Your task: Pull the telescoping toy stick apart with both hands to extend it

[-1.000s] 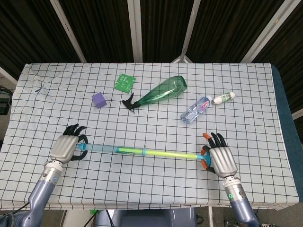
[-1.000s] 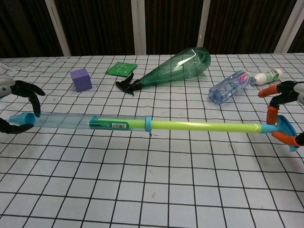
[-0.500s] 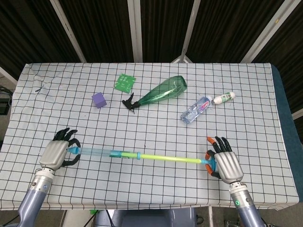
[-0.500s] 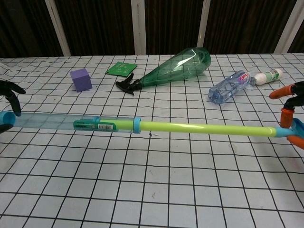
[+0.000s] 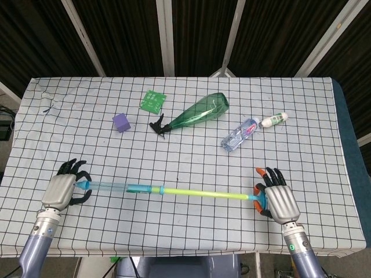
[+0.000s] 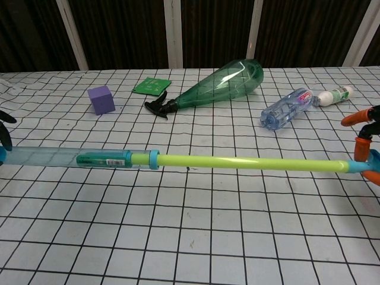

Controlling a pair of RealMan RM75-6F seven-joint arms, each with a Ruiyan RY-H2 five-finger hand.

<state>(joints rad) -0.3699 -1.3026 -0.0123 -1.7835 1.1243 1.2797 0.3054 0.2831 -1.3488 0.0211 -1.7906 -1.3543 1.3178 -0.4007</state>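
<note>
The telescoping toy stick (image 5: 174,191) (image 6: 196,160) hangs just above the checked cloth across the near part of the table. It has a clear blue outer tube on the left and a yellow-green inner rod on the right. My left hand (image 5: 61,189) grips the blue left end; only a fingertip of that hand (image 6: 5,127) shows at the chest view's left edge. My right hand (image 5: 275,198) (image 6: 367,142) holds the blue cap at the right end between orange-tipped fingers.
Farther back lie a green spray bottle (image 5: 194,113) on its side, a purple cube (image 5: 121,122), a green packet (image 5: 152,99), a clear water bottle (image 5: 240,134) and a small white bottle (image 5: 273,120). The table's front edge (image 5: 174,253) is close behind my hands.
My left hand has moved left and my right hand slightly right and nearer. The blue collar slid left along the stick, so more yellow-green rod shows.
</note>
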